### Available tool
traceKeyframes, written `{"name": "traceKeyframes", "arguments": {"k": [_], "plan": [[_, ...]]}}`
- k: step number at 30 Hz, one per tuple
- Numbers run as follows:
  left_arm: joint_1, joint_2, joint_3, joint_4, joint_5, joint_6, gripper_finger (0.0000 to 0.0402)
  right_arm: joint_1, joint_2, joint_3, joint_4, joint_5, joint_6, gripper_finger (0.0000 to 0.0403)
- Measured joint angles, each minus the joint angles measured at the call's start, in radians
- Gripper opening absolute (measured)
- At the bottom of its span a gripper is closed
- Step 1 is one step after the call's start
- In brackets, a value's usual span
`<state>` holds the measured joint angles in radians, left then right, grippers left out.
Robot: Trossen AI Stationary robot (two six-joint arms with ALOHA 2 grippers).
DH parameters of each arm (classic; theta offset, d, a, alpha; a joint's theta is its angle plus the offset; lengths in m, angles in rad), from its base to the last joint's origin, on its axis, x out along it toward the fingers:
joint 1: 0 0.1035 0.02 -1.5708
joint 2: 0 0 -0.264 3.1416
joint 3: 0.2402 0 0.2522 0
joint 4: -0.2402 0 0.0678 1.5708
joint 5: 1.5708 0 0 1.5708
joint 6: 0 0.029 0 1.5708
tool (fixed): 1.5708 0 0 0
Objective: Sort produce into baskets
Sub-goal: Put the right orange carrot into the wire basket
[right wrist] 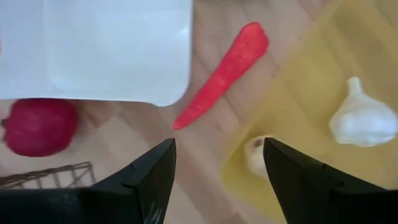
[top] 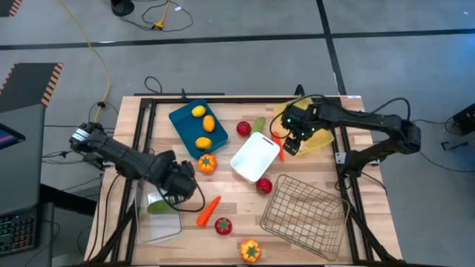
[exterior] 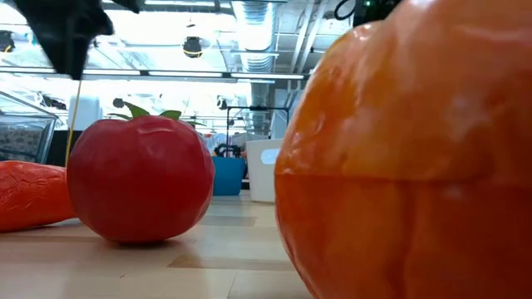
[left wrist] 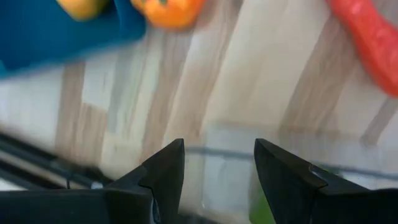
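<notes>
Yellow citrus already fills the teal tray (top: 194, 127), where we count three pieces, and two white garlic bulbs (right wrist: 362, 117) lie in the translucent yellow tray (right wrist: 311, 93). A green cucumber (top: 158, 207) lies in the clear plastic bin (top: 159, 219). So we judge three of the five baskets started, while the white tray (top: 254, 156) and the wire mesh basket (top: 303, 216) hold nothing that we can see.

Plenty is left on the table (top: 230, 111): one red tomato (top: 243, 128) and a second cucumber (top: 257, 125) beside the white tray's far edge, an orange-red pepper (top: 207, 164) just off the teal tray, a carrot (top: 208, 211) and another tomato (top: 223, 226) near the bin, a second pepper (top: 250, 251) at the front edge, a further tomato (top: 264, 185) between white tray and mesh basket, and a thin carrot (right wrist: 222, 73) between the white and yellow trays.

Our left gripper (left wrist: 217, 168) hovers over the clear bin's rim, fingers apart and holding nothing. Our right gripper (right wrist: 217, 168) hangs above the gap between the trays, near the thin carrot, fingers apart and empty. We reckon the sorting is well under half done.
</notes>
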<state>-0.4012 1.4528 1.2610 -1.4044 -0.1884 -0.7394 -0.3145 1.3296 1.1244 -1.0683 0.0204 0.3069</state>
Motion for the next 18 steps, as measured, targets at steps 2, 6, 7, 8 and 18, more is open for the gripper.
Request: {"name": "traceKeyframes", "arguments": {"k": [2, 6, 7, 8, 18], "plan": [[0.031, 0.0, 0.0, 0.026, -0.012, 0.056, 0.0182, 0.026, 0.001, 0.0, 0.0, 0.0, 0.038, 0.027], [0.084, 0.0, 0.0, 0.072, -0.045, 0.152, 0.0182, 0.075, 0.031, 0.0, 0.0, 0.004, 0.064, 0.027], [0.094, 0.0, 0.0, 0.083, -0.058, 0.171, 0.0182, 0.087, 0.043, 0.0, 0.002, 0.005, 0.064, 0.027], [0.105, 0.0, 0.0, 0.094, -0.069, 0.187, 0.0182, 0.097, 0.056, 0.0, 0.002, 0.006, 0.069, 0.027], [0.155, 0.0, 0.0, 0.185, -0.107, 0.296, 0.0182, 0.135, 0.237, -0.001, -0.002, 0.087, 0.095, 0.027]]}}
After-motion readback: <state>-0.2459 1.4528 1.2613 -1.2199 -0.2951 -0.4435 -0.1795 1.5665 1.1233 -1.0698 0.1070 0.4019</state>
